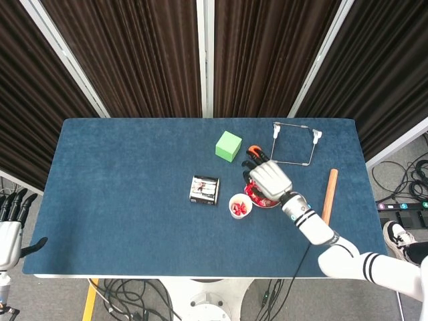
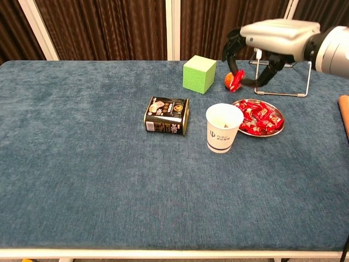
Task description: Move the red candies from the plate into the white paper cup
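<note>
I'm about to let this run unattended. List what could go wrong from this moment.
1. The right hand holds one red candy only by a pinch, lifted above the table; it could slip before reaching the white paper cup.
2. The cup is light and stands right beside the plate; a descending hand could clip its rim and tip it, spilling the candies seen inside from the head view.
3. An orange object lies just behind the hand and could be nudged.
</note>
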Available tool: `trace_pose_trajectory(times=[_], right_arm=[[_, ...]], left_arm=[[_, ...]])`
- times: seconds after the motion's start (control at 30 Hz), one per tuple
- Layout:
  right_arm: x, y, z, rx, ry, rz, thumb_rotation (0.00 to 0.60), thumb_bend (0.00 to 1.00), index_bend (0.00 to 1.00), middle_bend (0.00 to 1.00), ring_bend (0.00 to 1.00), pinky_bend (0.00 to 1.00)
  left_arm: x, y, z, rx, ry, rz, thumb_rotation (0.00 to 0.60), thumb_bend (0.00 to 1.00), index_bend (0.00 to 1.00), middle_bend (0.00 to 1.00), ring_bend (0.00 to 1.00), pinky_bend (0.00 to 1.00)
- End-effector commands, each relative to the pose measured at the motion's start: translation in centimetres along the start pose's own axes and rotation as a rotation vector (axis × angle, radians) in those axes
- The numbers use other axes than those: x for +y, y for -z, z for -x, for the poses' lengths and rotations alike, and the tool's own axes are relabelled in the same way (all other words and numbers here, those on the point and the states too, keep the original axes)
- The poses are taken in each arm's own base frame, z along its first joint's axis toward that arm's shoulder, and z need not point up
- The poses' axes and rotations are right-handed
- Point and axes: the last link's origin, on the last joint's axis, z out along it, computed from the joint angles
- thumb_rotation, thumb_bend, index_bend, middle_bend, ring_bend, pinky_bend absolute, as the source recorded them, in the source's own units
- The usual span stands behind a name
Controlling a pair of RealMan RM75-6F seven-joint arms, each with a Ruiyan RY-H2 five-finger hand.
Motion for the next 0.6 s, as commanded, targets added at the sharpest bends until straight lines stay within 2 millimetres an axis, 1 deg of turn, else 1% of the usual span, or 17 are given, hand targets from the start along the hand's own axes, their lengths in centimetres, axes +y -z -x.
trace_pose_trajectory(times=[0.03,0.13,0.2,0.23,0.27,0.3,0.33,0.4,0.47,0.6], right_arm=[[-1.0,0.0,0.9,-0.025,-0.016,-0.028,0.600,0.33,0.59,0.23,0.00,0.02],[-1.7,-0.2,1.6,-0.045,-0.019,-0.047,0.600,0.33,0.57,0.22,0.00,0.02],[-2.1,-0.3,1.9,-0.056,-0.017,-0.058,0.600,0.33,0.55,0.22,0.00,0.02],[-2.2,-0.3,2.1,-0.061,-0.015,-0.063,0.600,0.31,0.53,0.21,0.00,0.02],[-2.2,-0.2,2.1,-0.065,-0.011,-0.064,0.600,0.27,0.48,0.20,0.00,0.01],[-2.2,-0.2,2.2,-0.064,-0.006,-0.063,0.600,0.24,0.45,0.20,0.00,0.01],[-2.1,-0.1,2.1,-0.057,-0.003,-0.059,0.600,0.16,0.38,0.19,0.00,0.01],[-1.7,0.0,2.0,-0.044,-0.014,-0.044,0.600,0.07,0.31,0.18,0.00,0.00],[-1.0,0.1,1.5,-0.027,-0.044,-0.014,0.600,0.04,0.30,0.18,0.00,0.00],[1.0,0.1,0.9,0.004,-0.061,0.062,0.600,0.05,0.30,0.18,0.00,0.00]], left_arm=[[-0.1,0.1,0.1,-0.004,-0.001,-0.005,0.600,0.00,0.16,0.14,0.08,0.09],[-0.1,0.1,0.2,-0.007,-0.002,-0.008,0.600,0.00,0.16,0.14,0.08,0.09],[-0.1,0.0,0.2,-0.007,-0.001,-0.008,0.600,0.00,0.16,0.14,0.08,0.09],[-0.1,0.0,0.2,-0.005,0.000,-0.007,0.600,0.00,0.16,0.14,0.08,0.09],[-0.1,0.0,0.2,-0.005,0.000,-0.006,0.600,0.00,0.16,0.14,0.08,0.09],[-0.1,0.0,0.3,-0.007,0.000,-0.005,0.600,0.00,0.16,0.14,0.08,0.09],[-0.1,0.0,0.3,-0.006,0.000,-0.006,0.600,0.00,0.16,0.14,0.08,0.09],[-0.2,0.0,0.3,-0.009,0.000,-0.007,0.600,0.00,0.16,0.14,0.08,0.09],[-0.3,0.0,0.3,-0.007,-0.001,-0.012,0.600,0.00,0.16,0.14,0.08,0.09],[-0.3,0.0,0.3,-0.007,-0.002,-0.011,0.600,0.00,0.16,0.14,0.08,0.09]])
